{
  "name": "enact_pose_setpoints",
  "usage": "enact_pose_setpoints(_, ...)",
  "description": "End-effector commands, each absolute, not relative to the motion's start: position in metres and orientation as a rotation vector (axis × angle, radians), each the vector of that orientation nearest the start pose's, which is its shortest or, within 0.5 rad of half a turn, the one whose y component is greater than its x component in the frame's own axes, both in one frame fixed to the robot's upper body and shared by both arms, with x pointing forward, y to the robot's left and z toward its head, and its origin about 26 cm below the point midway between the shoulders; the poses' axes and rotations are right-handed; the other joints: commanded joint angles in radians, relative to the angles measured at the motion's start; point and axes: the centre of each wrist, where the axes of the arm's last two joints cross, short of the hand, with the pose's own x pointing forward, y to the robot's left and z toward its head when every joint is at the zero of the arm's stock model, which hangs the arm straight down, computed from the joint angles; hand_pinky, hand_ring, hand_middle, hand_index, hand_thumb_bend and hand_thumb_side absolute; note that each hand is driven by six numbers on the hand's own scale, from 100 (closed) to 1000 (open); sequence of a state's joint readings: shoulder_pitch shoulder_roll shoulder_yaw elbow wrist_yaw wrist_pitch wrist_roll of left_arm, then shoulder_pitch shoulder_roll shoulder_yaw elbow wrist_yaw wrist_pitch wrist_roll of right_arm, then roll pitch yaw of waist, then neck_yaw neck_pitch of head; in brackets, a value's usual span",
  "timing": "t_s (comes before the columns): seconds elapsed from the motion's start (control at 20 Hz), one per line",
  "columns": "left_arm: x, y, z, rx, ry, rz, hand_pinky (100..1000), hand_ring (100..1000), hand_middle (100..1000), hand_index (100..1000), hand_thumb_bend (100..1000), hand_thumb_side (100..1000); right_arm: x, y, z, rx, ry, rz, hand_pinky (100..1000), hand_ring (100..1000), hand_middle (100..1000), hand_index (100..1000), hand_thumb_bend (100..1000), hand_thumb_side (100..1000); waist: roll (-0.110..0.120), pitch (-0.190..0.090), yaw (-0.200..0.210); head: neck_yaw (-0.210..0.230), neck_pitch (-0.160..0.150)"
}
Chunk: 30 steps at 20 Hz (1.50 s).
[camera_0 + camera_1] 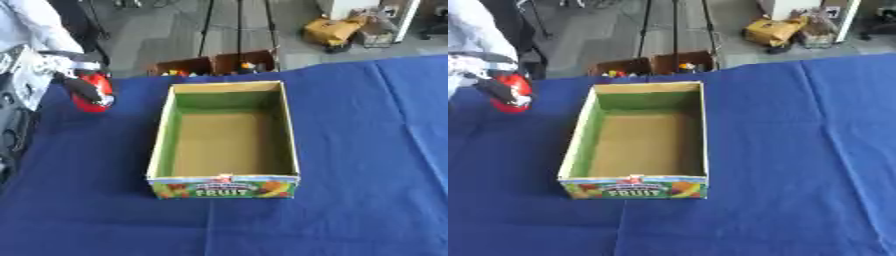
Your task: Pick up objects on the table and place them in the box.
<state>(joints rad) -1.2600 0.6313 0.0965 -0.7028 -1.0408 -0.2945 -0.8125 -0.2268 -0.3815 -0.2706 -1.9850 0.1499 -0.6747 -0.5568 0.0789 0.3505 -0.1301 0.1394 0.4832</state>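
A red object is grasped by the left hand, its dark fingers curled over it, above the far left corner of the table, which is covered in blue cloth. The open cardboard box, printed with fruit on its near wall, is set at the table's middle, well apart from the hand

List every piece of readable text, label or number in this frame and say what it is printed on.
"FRUIT": large white letters on the front panel of the cardboard box, among fruit pictures.
A smaller line of print above "FRUIT" on the same panel: too blurred to read.
Red object with the left hand's fingers curled around it: no readable marking.
Blue tablecloth: no text.
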Motion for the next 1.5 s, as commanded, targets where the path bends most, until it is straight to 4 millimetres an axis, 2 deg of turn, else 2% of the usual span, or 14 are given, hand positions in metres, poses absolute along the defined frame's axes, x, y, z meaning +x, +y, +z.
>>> enact_pose_setpoints(0.05,0.473,0.369,0.373,0.948,-1.14,-1.532,319,731,618,650,100,308,0.281,-0.343,0.212,0.62,3.014,0.356,720,738,548,763,100,775,-0.002,-0.033,0.001,-0.007,0.007)
enact_pose_setpoints(0.4,0.473,0.354,0.38,0.929,-1.21,-1.59,302,719,609,639,100,313,0.281,-0.343,0.211,0.619,3.021,0.361,719,737,549,763,100,773,-0.001,-0.047,-0.001,-0.018,0.012)
enact_pose_setpoints(0.8,0.472,0.308,0.395,0.904,-1.301,-1.774,301,722,610,636,100,315,0.281,-0.342,0.211,0.611,3.037,0.371,719,736,553,762,100,764,0.001,-0.074,-0.006,-0.022,0.021)
enact_pose_setpoints(1.35,0.478,0.232,0.377,0.808,-1.405,-2.061,316,722,607,647,100,310,0.282,-0.34,0.211,0.583,3.062,0.391,719,736,556,762,100,752,-0.001,-0.103,-0.015,-0.028,0.03)
enact_pose_setpoints(1.5,0.481,0.219,0.367,0.772,-1.405,-2.105,318,718,605,648,100,309,0.283,-0.339,0.212,0.569,3.068,0.396,719,736,556,761,100,751,-0.003,-0.106,-0.016,-0.027,0.03)
